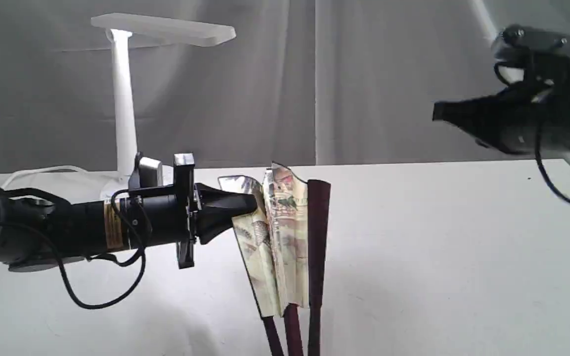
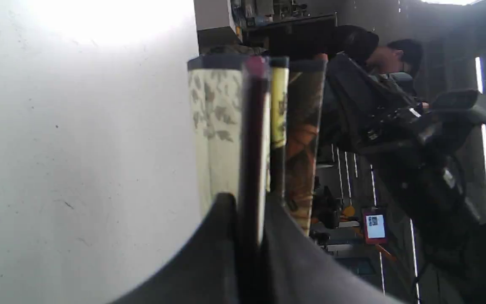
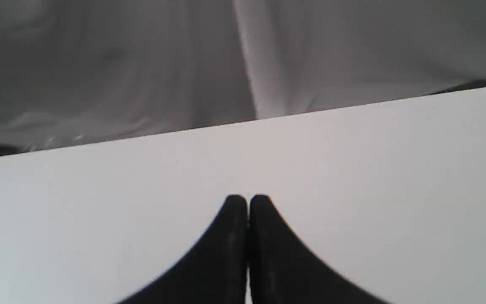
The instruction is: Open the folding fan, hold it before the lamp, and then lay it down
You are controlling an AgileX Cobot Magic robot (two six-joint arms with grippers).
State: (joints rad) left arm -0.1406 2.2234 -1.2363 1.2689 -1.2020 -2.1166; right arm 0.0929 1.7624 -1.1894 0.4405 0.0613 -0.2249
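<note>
Progress looks to be early: the folding fan (image 1: 277, 237) is only part open, with a few painted pleats spread and bunched between its dark guards. The left gripper (image 1: 250, 203) reaches in level from the left edge of the table (image 1: 438, 247), and its jaws are pinched tight on one maroon guard near the fan's upper end; the left wrist view shows it clamped with pleats on either side. The fan hangs roughly upright over the middle of the table, its ribs running down out of sight at the near edge, so whether its foot touches the surface I cannot tell. The other guard stands free on the right. The right gripper (image 1: 438, 112) is raised over the right side, well apart from the fan, jaws closed together on nothing. The lamp (image 1: 122, 109) stands at the far left corner, behind the left arm. Left to do, as I judge it: finish the spread, probably with the right gripper on the free guard, bring the fan before the lamp, then lay it down
</note>
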